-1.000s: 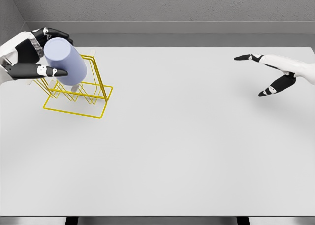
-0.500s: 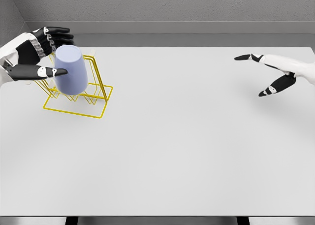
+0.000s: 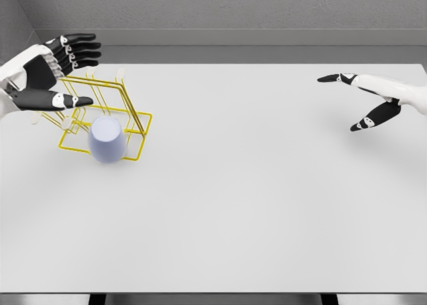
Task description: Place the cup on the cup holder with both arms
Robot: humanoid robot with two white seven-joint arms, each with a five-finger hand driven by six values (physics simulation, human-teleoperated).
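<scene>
The cup (image 3: 107, 139) (pale lavender, smooth, slightly tapered) is seen low in the yellow wire cup holder (image 3: 137, 118), at the front edge of its base frame, with its closed bottom turned up toward the camera. It cannot be told whether it is hung on a peg or only leaned against the wires. The holder stands at about ten o'clock on the white counter (image 3: 253, 205).

The left hand (image 3: 57, 71) is held just above and behind the holder, at about eleven o'clock from the cup. Its fingers (image 3: 83, 48) are spread wide and the thumb is stretched forward; nothing is held by it and the cup is not touched. The right hand (image 3: 363, 101) is seen well apart, at about two o'clock on the counter, with its fingers extended and also empty.

The cup is judged to be light, stiff and rather slippery, because its wall is smooth and without a handle. It can be rolled or tipped easily by a small push. A hold is best taken around the middle of the wall, thumb against the opposite fingers, or by both palms from two sides. The thin holder is probably light too, so it may be shifted if the cup is pressed against it.
</scene>
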